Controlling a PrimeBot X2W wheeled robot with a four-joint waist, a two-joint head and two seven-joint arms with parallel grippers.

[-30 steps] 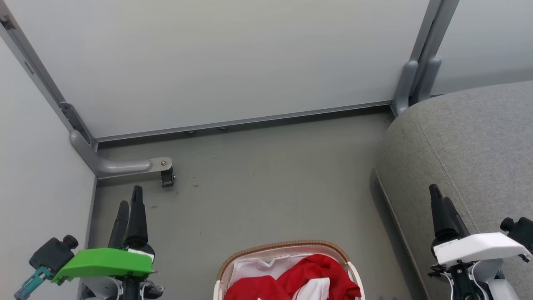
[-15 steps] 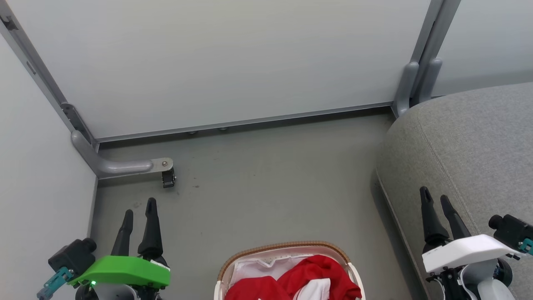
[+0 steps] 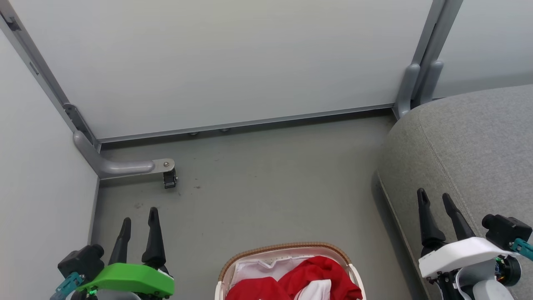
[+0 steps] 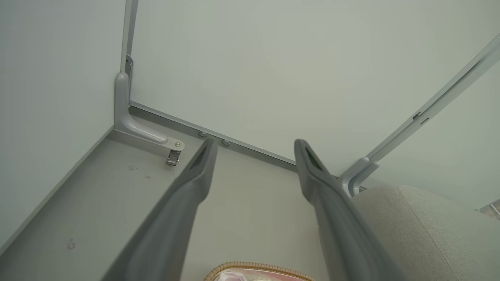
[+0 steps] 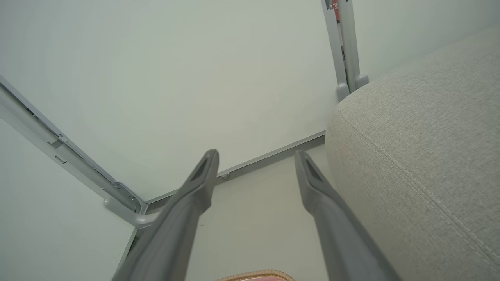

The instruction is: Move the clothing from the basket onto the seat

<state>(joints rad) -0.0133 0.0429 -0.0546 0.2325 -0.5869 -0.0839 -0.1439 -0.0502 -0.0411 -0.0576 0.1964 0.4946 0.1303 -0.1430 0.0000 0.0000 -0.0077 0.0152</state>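
Seat [image 3: 470,137]: we see it just off the outer side of the right gripper [image 3: 434,193], with its rounded edge running alongside those fingers. It is well across from the left gripper [image 3: 139,215].
Floor [image 3: 266,187]: bare grey floor lies ahead of both grippers and between them, up to the wall panels.
Basket [image 3: 287,246]: it sits between the two grippers and back from their fingertips, toward our body. Its woven rim shows at the bottom edge of both wrist views, beneath the fingers. Its near part is cut off, so we cannot tell its long axis.
Clothing [image 3: 316,275]: the red heap with a white panel is inside the basket, piled toward the right gripper's side. None of it is on the seat.
Right gripper: jaws spread wide and empty, fingers pointing forward and away from the basket.
Left gripper: also spread wide and empty, pointing forward over the floor.
Key relation: the clothing lies inward of, lower than and behind both sets of fingertips. We judge the right gripper somewhat nearer, and it is the one beside the seat.
Next move, as we judge it: turn the fingers down and inward into the basket, since neither gripper points at the heap.
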